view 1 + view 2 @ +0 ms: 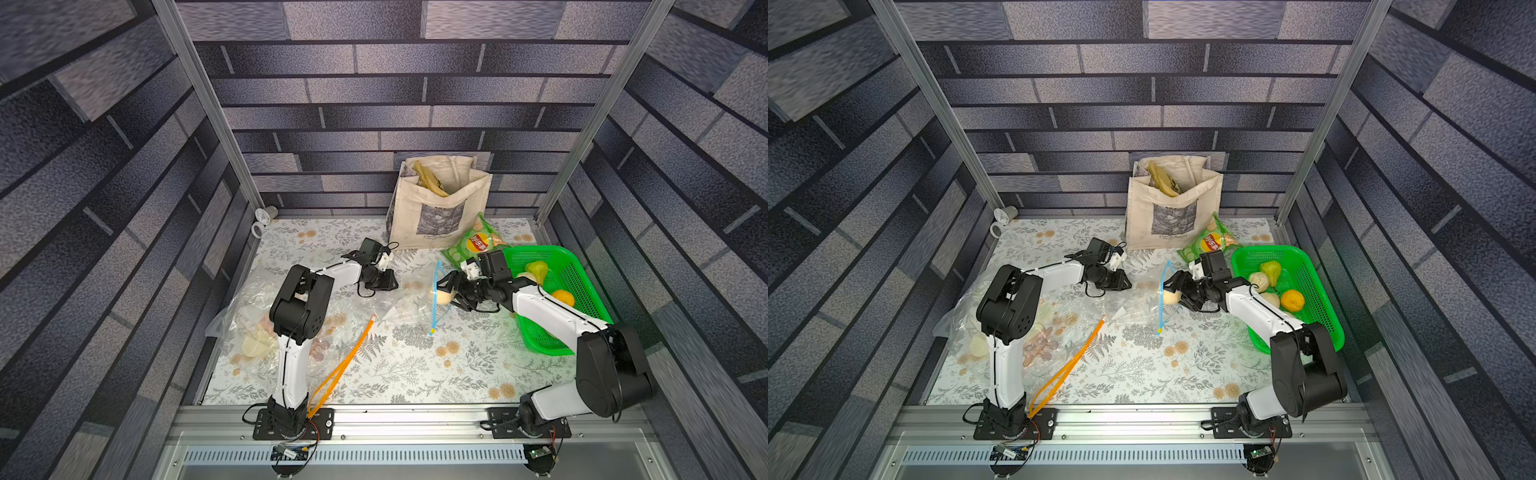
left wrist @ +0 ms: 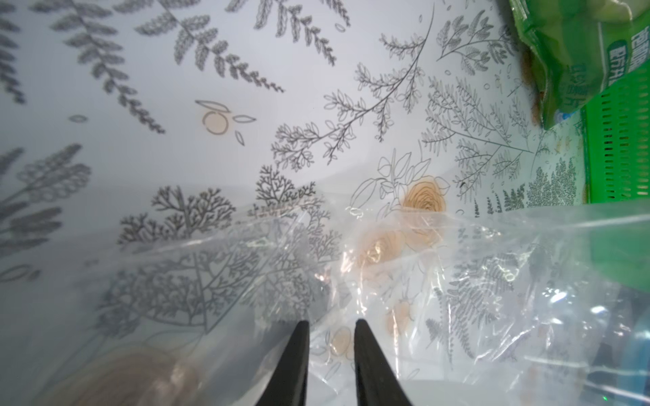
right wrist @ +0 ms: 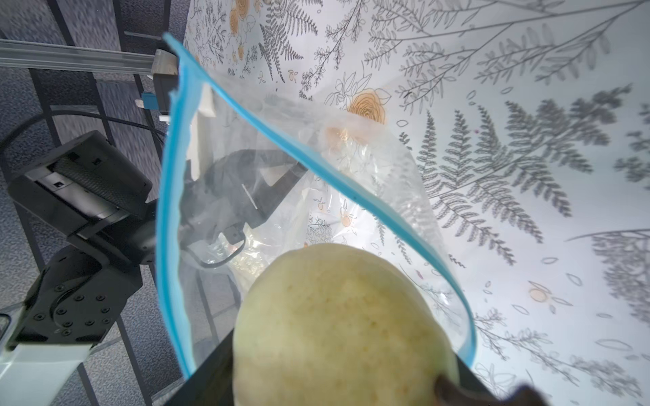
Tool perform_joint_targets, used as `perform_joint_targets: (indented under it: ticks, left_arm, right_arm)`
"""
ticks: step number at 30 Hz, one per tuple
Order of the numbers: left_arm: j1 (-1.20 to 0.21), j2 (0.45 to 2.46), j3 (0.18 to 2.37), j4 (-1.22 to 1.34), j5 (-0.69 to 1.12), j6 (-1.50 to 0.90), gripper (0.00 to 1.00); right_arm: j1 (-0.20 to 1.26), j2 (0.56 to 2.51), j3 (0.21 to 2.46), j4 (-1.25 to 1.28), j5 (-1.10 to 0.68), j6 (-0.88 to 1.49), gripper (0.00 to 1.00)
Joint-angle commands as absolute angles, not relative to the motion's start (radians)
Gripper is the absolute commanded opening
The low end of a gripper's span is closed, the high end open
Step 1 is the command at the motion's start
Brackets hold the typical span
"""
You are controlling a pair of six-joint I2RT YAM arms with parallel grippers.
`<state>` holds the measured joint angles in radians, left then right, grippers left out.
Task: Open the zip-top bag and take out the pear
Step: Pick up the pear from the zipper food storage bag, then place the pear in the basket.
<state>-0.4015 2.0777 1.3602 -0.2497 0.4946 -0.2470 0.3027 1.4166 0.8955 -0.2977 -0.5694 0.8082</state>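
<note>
The clear zip-top bag (image 1: 409, 309) with a blue zip strip lies mid-table, its mouth held wide toward the right arm. A pale yellow pear (image 1: 444, 296) sits right at that mouth, inside the blue rim, and my right gripper (image 1: 451, 295) is shut on it. The right wrist view shows the pear (image 3: 344, 327) filling the space between the fingers of the right gripper (image 3: 337, 372), ringed by the bag (image 3: 281, 175). My left gripper (image 1: 392, 284) pinches the bag's far end. In the left wrist view its narrow-set tips, the left gripper (image 2: 330, 323), have bag (image 2: 457, 281) film between them.
A green basket (image 1: 540, 249) with several fruits stands at the right, beside a green chips packet (image 1: 478, 243). A canvas tote (image 1: 436, 208) stands at the back. An orange-zip bag (image 1: 345, 361) and crumpled plastic bags (image 1: 249, 324) lie around the left arm.
</note>
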Motion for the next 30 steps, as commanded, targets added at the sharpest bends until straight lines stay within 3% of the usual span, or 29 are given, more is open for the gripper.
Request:
perform_joint_targets:
  ticks: [1, 7, 18, 24, 30]
  left_arm:
    - [-0.384, 2.088, 1.327, -0.322, 0.430, -0.228, 0.25]
    - [-0.372, 2.069, 1.327, -0.340, 0.415, -0.210, 0.25]
    - [-0.292, 1.803, 1.282, -0.216, 0.598, -0.147, 0.28]
    - [-0.309, 1.714, 1.296, -0.165, 0.595, -0.172, 0.31]
    - [-0.303, 1.636, 1.267, -0.138, 0.558, -0.151, 0.31]
  right_arm:
    - [0.264, 1.316, 0.902, -0.491, -0.600, 0.668, 0.66]
    - [0.130, 1.186, 0.957, -0.716, -0.458, 0.524, 0.67]
    - [-0.278, 1.155, 0.913, -0.604, -0.442, 0.539, 0.72]
    - [-0.370, 1.201, 0.913, -0.552, -0.260, 0.523, 0.74]
    - [-0.400, 1.352, 0.957, -0.462, -0.254, 0.562, 0.76]
